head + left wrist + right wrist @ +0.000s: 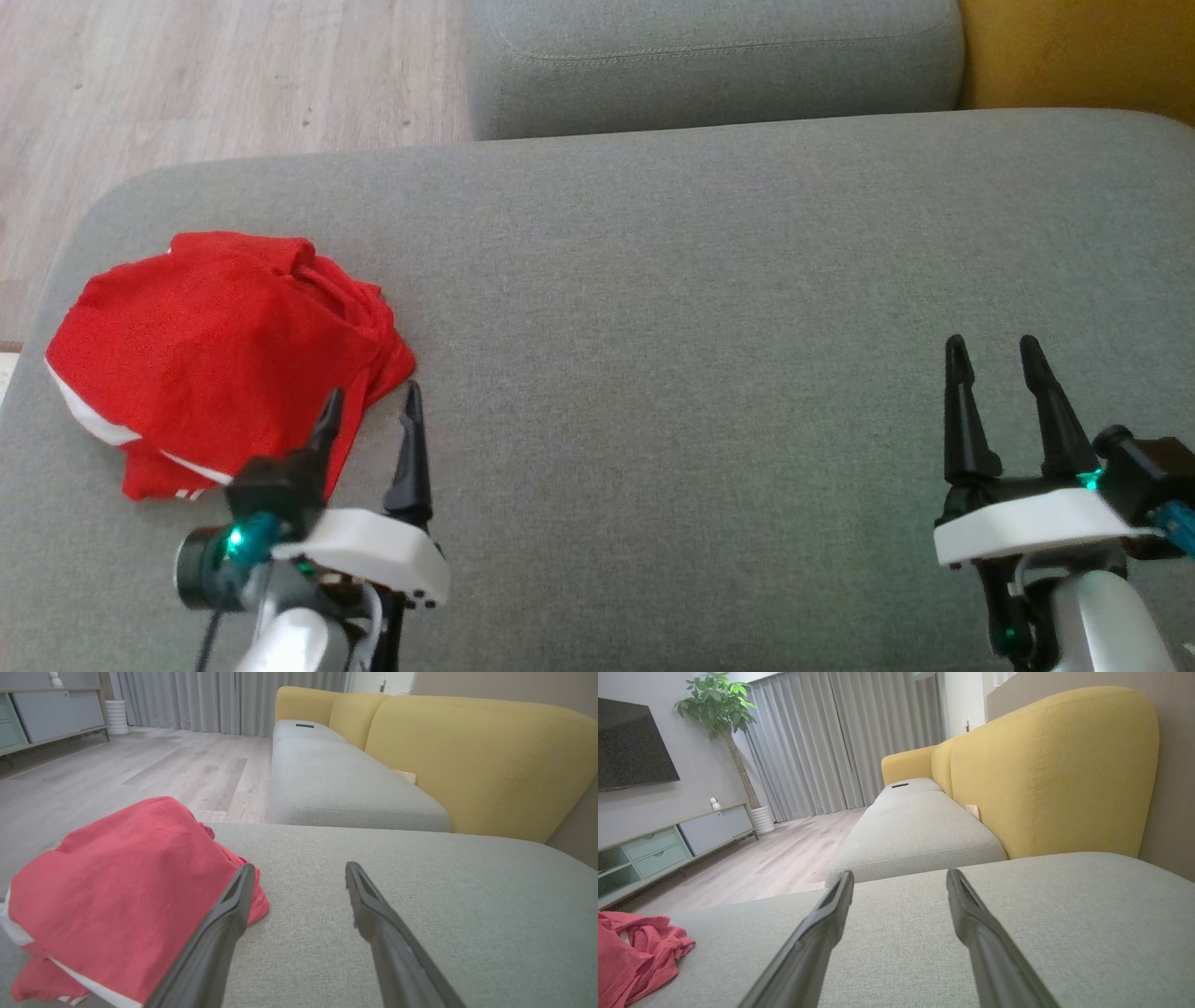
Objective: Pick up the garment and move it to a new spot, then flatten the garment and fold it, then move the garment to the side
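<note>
Head view from above: one red garment (215,355) with white stripes lies in a rumpled, half-folded heap at the left end of the grey sofa seat (709,308). There are two tools. The left tool (371,397) is spread wide and released at the garment's near corner. The right tool (991,343) is well apart from it, equally released and grasping nothing.

The grey cushion (672,308) lay bare from its middle to its right end, leaving wide passage; the crumpled red garment (215,345) blocked its left end, and the yellow backrest (1045,774) walled off the far right
</note>
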You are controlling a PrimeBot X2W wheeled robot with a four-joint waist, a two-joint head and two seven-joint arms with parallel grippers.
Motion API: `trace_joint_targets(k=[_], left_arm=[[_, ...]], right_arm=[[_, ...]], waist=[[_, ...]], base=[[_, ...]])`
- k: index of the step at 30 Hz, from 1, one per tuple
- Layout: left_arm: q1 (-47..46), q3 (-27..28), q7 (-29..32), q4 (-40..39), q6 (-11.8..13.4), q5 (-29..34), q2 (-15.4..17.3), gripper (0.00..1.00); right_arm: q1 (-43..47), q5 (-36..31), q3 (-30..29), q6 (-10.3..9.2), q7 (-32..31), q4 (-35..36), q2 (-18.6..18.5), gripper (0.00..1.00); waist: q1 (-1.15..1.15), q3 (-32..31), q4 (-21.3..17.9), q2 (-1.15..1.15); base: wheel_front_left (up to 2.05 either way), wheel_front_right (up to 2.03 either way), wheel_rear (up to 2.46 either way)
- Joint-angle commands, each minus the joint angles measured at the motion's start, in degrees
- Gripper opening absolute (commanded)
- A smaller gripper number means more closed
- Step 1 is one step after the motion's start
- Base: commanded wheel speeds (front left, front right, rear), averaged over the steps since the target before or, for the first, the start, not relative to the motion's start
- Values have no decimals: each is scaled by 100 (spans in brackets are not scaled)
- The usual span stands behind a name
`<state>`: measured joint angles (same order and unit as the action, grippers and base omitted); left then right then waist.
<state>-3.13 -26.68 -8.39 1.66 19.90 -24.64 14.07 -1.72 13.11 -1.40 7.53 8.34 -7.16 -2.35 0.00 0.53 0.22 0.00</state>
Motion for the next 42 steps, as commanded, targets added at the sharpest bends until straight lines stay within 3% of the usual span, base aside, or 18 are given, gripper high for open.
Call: trace_joint_targets(k=[1,15,20,24,30,31,37,42], left_arm=[[-353,47,-95,-221,89,189,150,100],[-554,-689,-330,-259,649,940,382,100],[-431,-502,-413,-568,593,861,234,100],[-192,-73,-480,-719,174,702,-66,100],[267,882,-580,-619,-1028,723,-690,100],[267,882,-580,-619,-1028,723,-690,100],[437,1480,-661,-342,-1758,1212,-1045,100],[470,1668,-661,-141,-2014,1390,-1109,100]], right_arm=[[-222,-212,132,-3,94,257,-41,100],[-219,-1215,232,-4,331,376,-46,100],[-172,-997,229,-4,415,385,-48,100],[-114,-655,244,-4,483,276,-49,100],[-48,-24,359,-4,584,34,-51,100],[-48,-24,359,-4,584,34,-51,100],[13,492,591,-4,665,-299,-53,100],[-29,653,665,-4,665,-417,-53,100]], waist=[[0,-1,-3,0],[0,0,32,0],[0,1,69,0],[0,-7,88,0],[0,-23,80,0],[0,-23,80,0],[0,-44,26,0],[0,-52,-37,0]], base=[[0,0,0],[0,0,0],[0,0,0],[0,0,0],[0,0,0],[0,0,0],[0,0,0],[0,0,0]])
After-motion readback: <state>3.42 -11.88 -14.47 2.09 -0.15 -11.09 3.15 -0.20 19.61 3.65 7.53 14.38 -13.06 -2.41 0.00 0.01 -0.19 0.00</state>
